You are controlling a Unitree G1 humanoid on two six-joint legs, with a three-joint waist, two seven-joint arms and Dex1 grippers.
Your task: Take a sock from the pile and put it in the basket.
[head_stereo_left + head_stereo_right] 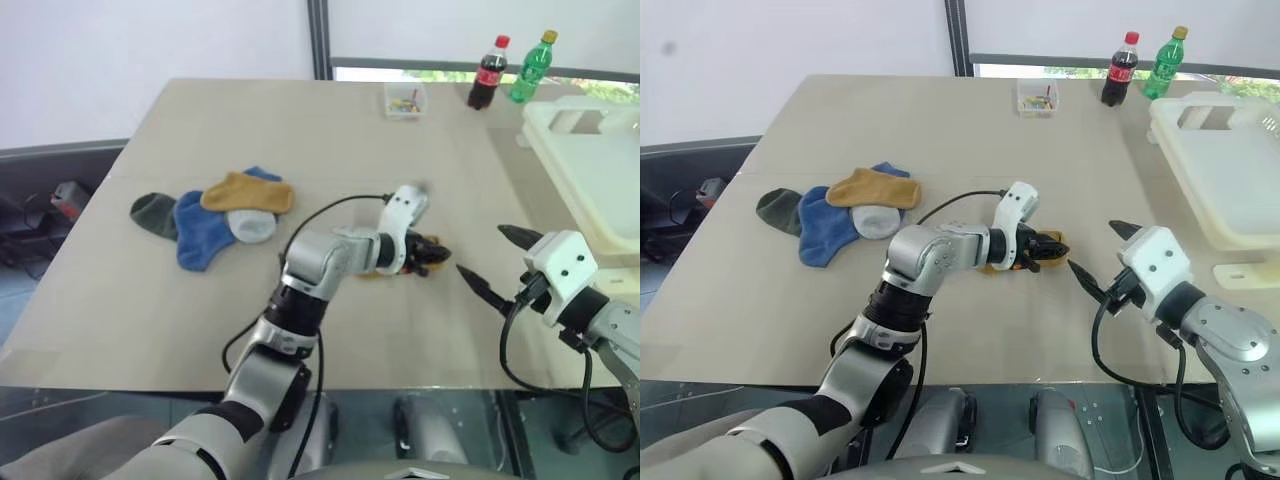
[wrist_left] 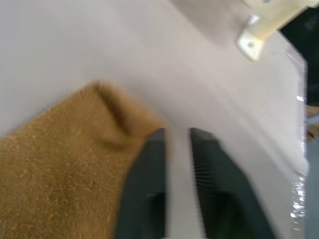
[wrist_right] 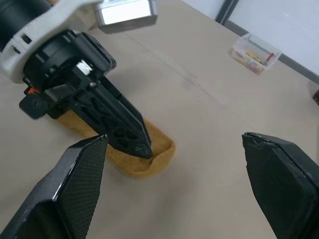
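My left gripper (image 1: 1045,250): low over the middle of the surface (image 1: 330,130), its black fingers (image 2: 149,174) a small way apart; a mustard sock (image 3: 144,157) lies under them and to one side.
Grip on that sock: from the wrist view the gap between the fingers looks empty, with the sock against only one finger, so I think nothing is pinched, though the view is blurred.
Mustard sock: flat on the surface, well apart from the pile and short of the basket.
My right gripper (image 1: 490,262): spread wide and empty, its tips pointing toward the left gripper and the sock, near them but not touching.
Pile (image 1: 215,215): on my left part of the surface; a second mustard sock on top, blue beneath it, a pale grey-white one in front, a dark green one at the outer end.
Basket (image 1: 1220,160): cream-white, at the right edge of the surface.
Far edge: a small clear box (image 1: 405,100) and beside it two bottles, one cola (image 1: 487,75), one green (image 1: 532,68).
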